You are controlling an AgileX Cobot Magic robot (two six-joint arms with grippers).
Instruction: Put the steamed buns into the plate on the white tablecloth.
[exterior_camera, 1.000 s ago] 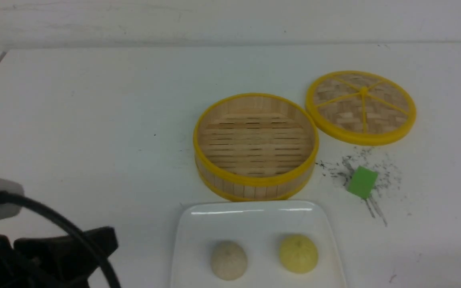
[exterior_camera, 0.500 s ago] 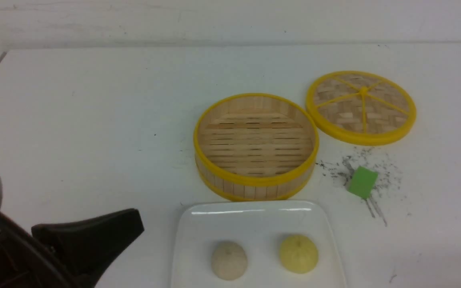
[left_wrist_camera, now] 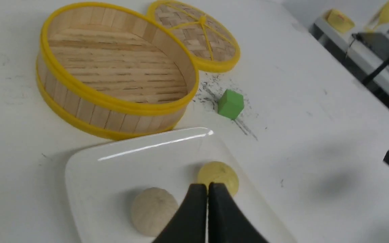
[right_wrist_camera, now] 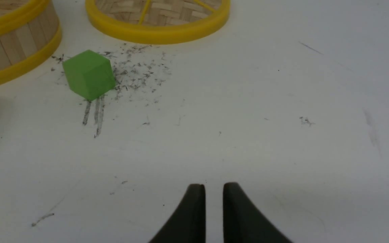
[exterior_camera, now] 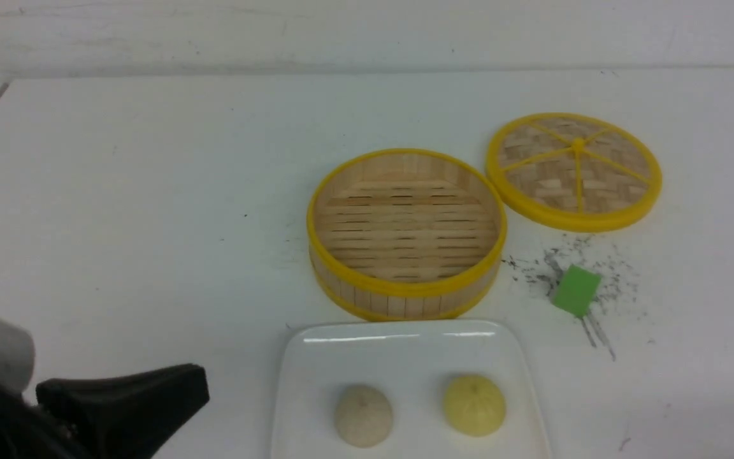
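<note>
1. Front view: two steamed buns, off-white (exterior_camera: 363, 415) and pale yellow (exterior_camera: 474, 405), sit side by side on the plate (exterior_camera: 405, 347), domes up, round with no long axis. The plate lies on the white tablecloth (exterior_camera: 150, 191) just before the steamer basket (exterior_camera: 406, 233).
2. Left wrist view: left gripper (left_wrist_camera: 208, 189), jaws pressed together, empty, left of the plate.
3. Right wrist view: right gripper (right_wrist_camera: 213, 190), jaws slightly parted, holding nothing, near the green cube (right_wrist_camera: 88, 74).

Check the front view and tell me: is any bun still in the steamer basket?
No, the steamer basket shows only bare slats; two steamed buns sit on the plate.
</note>
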